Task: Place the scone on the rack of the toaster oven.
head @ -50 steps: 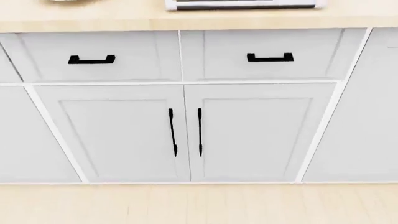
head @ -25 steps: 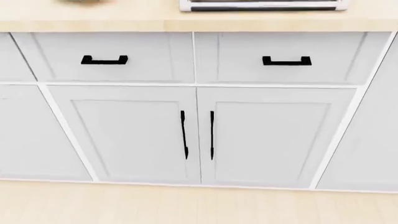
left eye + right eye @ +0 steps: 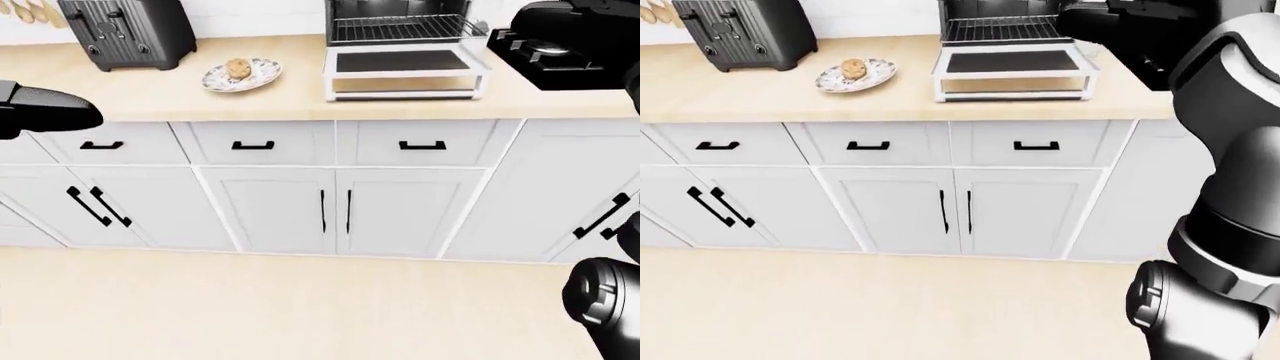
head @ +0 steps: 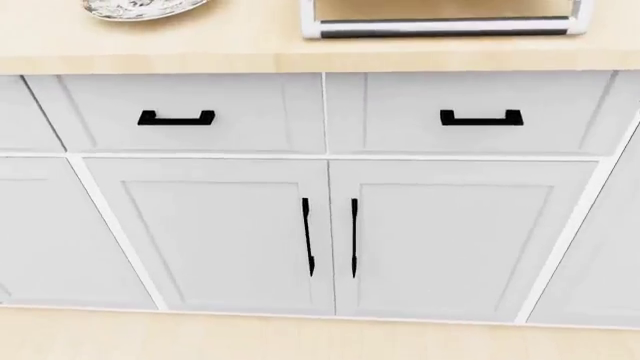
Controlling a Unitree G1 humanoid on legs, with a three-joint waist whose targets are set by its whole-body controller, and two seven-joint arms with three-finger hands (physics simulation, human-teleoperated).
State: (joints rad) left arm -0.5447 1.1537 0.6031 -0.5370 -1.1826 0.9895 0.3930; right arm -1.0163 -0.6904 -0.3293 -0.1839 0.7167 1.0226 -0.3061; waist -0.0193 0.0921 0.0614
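The scone (image 3: 238,68) sits on a patterned plate (image 3: 262,76) on the wooden counter (image 3: 150,94), between a black toaster (image 3: 127,30) at the left-eye view's upper left and the toaster oven (image 3: 400,30) to the right. The plate and the oven stand near each other but apart. The oven's door (image 3: 404,73) is folded down flat toward the counter's edge, and the wire rack (image 3: 400,28) shows bare inside the dark cavity. A black stove (image 3: 545,56) lies just to the right of the oven. Below the counter run white drawers and cabinet doors with black handles; the head view looks down on this cabinet front (image 4: 325,217), catching only the plate's rim (image 4: 140,9) and the door's edge (image 4: 445,26) along its top. Pale wood floor (image 3: 250,307) fills the bottom of the eye views. A black part of the left arm (image 3: 45,111) enters at the left edge of the left-eye view, well away from the plate; its fingers are out of sight, so whether that hand is spread or closed cannot be told. The right arm (image 3: 1230,187) rises along the right side of the right-eye view, its dark upper end (image 3: 1110,19) overlapping the oven's top right corner; the finger posture there cannot be made out either.
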